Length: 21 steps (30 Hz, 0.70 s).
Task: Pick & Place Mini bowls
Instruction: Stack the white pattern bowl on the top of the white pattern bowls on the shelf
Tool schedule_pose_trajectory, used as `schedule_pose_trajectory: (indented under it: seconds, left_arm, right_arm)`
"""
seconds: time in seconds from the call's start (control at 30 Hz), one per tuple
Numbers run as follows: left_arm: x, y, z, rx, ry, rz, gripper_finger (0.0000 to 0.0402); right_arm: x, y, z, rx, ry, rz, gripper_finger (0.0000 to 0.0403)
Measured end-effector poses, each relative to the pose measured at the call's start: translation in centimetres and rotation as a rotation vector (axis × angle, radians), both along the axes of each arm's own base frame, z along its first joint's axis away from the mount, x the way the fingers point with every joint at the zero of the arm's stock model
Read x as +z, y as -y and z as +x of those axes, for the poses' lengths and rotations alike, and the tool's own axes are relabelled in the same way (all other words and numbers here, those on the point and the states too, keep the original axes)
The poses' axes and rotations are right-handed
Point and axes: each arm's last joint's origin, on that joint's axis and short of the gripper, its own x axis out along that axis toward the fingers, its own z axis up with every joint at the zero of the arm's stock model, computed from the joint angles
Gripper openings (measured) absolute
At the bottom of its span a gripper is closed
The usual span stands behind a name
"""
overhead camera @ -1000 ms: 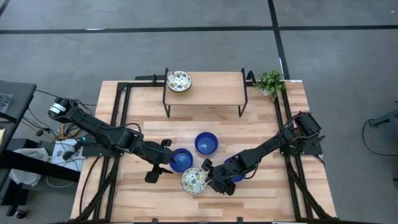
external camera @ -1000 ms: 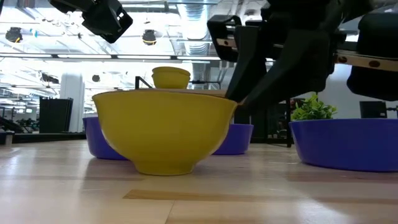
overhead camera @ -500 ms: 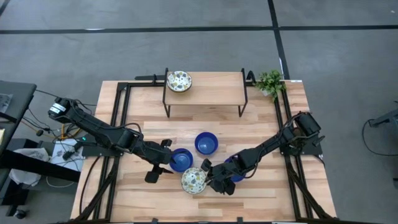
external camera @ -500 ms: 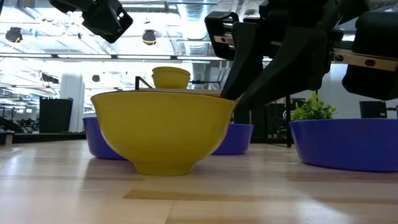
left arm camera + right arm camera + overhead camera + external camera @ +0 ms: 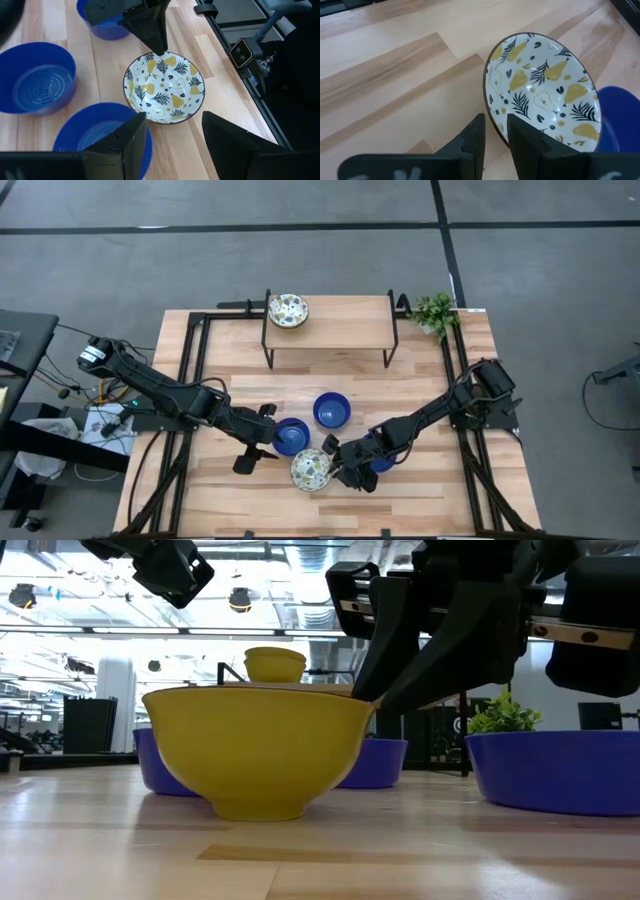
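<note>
Right gripper straddled the rim of the nearest patterned bowl at the table's front edge.

Nearest the front, the patterned bowl [image 5: 311,469] sat empty, one finger of the right gripper [image 5: 337,467] inside its rim and one outside, not yet closed on the wall; it had shifted slightly toward the left since a second ago, the bowl's right rim now raised a little. The left gripper [image 5: 262,439] hovered just beside it with fingers spread, holding nothing, unmoved. Behind lay three empty blue bowls [image 5: 291,436], one partly under the right arm. Farthest back, a second patterned bowl [image 5: 288,310] rested on the raised shelf [image 5: 340,320], unchanged.
</note>
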Motion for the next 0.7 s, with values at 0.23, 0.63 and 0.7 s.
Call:
schedule_pose_trajectory:
  seconds: [0.23,0.63,0.7]
  left_arm:
    - [0.0,0.0,0.0,0.000,0.000,0.000,0.0191]
    - [0.0,0.0,0.0,0.000,0.004,-0.002,0.0191]
    - [0.0,0.0,0.0,0.000,0.004,-0.002,0.0191]
  right_arm:
    - [-0.4,0.0,0.1,0.000,-0.001,0.001,0.0071]
    - [-1.5,-0.3,0.8,0.020,0.003,-0.019,0.0071]
    - [-1.5,-0.3,0.7,0.019,0.000,-0.020,0.0070]
